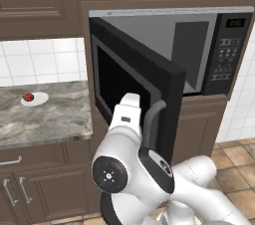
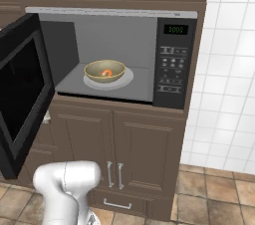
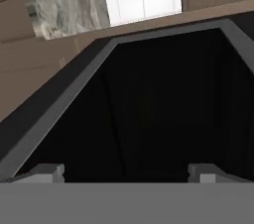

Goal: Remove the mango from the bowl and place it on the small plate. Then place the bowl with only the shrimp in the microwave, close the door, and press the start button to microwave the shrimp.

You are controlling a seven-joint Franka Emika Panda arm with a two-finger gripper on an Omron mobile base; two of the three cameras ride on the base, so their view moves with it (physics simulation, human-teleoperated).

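Right base view: the microwave (image 2: 112,57) stands open, its door (image 2: 22,94) swung wide to the left of the cavity. The bowl (image 2: 104,71) sits on the pale turntable inside the microwave, near the middle of the grey interior, with the shrimp (image 2: 106,73) lying in it. The button panel (image 2: 172,69) with its green display is at the microwave's right edge. Left base view: the mango (image 1: 29,97) rests on the small plate (image 1: 36,99), which sits on the marble surface (image 1: 50,117) well to the left of the microwave. The white arm (image 1: 124,134) reaches up in front of the door's outer face, just beside its curved grey bar handle (image 1: 152,122). Hand view: the dark door window lies close ahead, framed in steel grey, and the two fingertips (image 3: 47,172) stand wide apart at the bottom, so the jaws are released with nothing between them; whether they touch the door cannot be told.
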